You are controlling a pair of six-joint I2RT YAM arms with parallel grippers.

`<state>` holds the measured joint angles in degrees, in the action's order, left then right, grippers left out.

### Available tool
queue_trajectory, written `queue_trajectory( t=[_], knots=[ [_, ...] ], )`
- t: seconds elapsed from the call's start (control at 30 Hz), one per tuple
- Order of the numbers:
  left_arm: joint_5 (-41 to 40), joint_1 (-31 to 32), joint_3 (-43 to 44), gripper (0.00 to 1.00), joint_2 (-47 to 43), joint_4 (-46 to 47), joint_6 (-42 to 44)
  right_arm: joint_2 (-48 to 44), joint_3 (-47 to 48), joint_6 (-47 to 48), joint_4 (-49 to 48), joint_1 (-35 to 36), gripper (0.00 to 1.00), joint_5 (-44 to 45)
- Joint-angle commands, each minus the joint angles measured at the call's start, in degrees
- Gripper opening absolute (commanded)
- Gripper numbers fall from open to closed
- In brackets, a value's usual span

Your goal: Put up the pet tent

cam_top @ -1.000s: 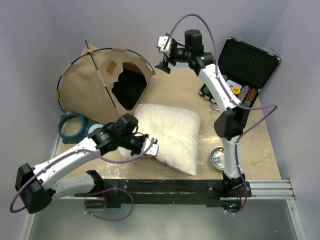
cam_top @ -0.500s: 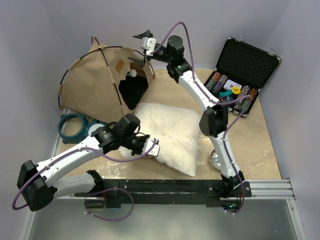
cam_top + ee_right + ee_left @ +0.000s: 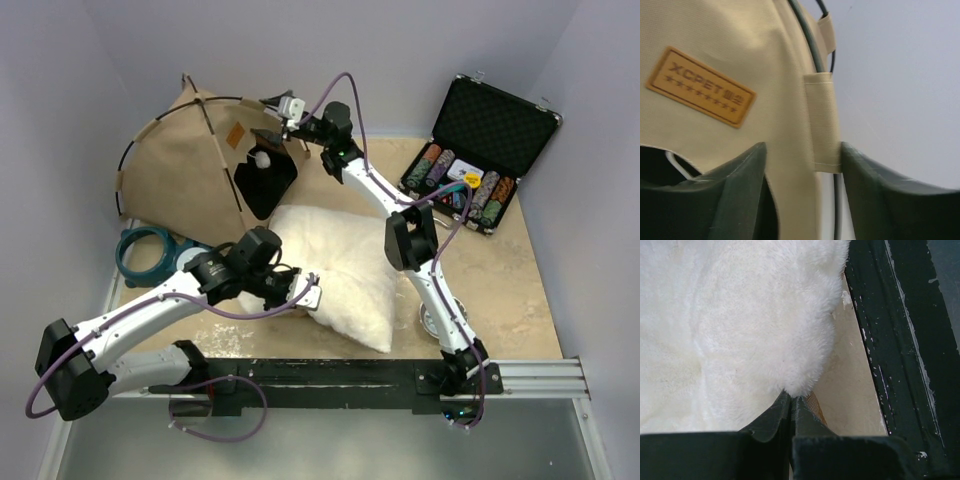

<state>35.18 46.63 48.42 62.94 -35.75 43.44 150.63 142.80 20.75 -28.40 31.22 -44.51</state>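
Tabletop (image 3: 500,280): pet tent (image 3: 780,75) within right hand (image 3: 802,155)

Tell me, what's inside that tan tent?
The pet tent shows black lining and a small white object through its arched opening. Its fabric walls hide the rest.

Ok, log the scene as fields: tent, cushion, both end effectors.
pet tent: standing at far left, arched opening facing the white cushion
white cushion: flat, just in front of the tent
right end effector: open, jaws either side of the tent's upper rim at a pole loop
left end effector: shut, tips at the cushion's near corner
other items: open chip case far right, teal ring at left
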Motion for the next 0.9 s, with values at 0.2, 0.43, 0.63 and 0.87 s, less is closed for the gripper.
queue_trajectory(
  t=[0.2, 0.43, 0.63, 0.87],
  knots=[
    [-0.11, -0.31, 2.29, 0.00, 0.43, 1.64, -1.17, -7.36, -4.55, -2.12, -4.64, -0.20, 0.00, 0.48],
    [-0.37, -0.31, 2.11, 0.00, -0.27, 2.26, -2.74, -16.93, -11.21, -18.69, -18.07, -1.60, 0.00, 4.34],
    [-0.81, -0.31, 1.06, 0.00, -1.15, 2.61, -3.98, -28.09, -25.10, -28.04, -31.61, -2.83, 0.00, 11.19],
    [-1.16, -0.31, 0.97, 0.00, -2.03, 2.52, -4.50, -38.47, -40.56, -17.28, -34.35, -4.33, 0.00, 22.17]
  ],
)
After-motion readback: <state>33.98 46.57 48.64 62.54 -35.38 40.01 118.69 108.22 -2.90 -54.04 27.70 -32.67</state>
